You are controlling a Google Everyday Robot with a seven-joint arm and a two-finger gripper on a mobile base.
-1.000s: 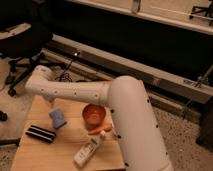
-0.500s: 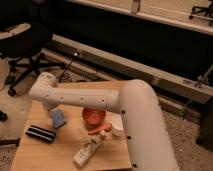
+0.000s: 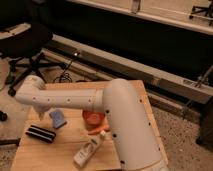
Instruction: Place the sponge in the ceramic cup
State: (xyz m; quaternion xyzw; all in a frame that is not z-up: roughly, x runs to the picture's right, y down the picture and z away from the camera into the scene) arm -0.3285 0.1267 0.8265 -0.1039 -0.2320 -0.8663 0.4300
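Sponge (image 3: 57,118) flat — long axis diagonal, far-left to near-right; claw (image 3: 41,113) just left, open or closed — cannot tell.

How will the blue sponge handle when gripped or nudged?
The sponge is a thin flat pad, so probably light and squashy; it may fold under a squeeze. Lying flat on the wooden table, it shouldn't roll or tip, though a push could slide it toward the black block. The pincer hangs close beside it.

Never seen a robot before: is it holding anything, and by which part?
Apparently nothing: the sponge lies flat on the table, beside the gripper hanging at the arm's far end.
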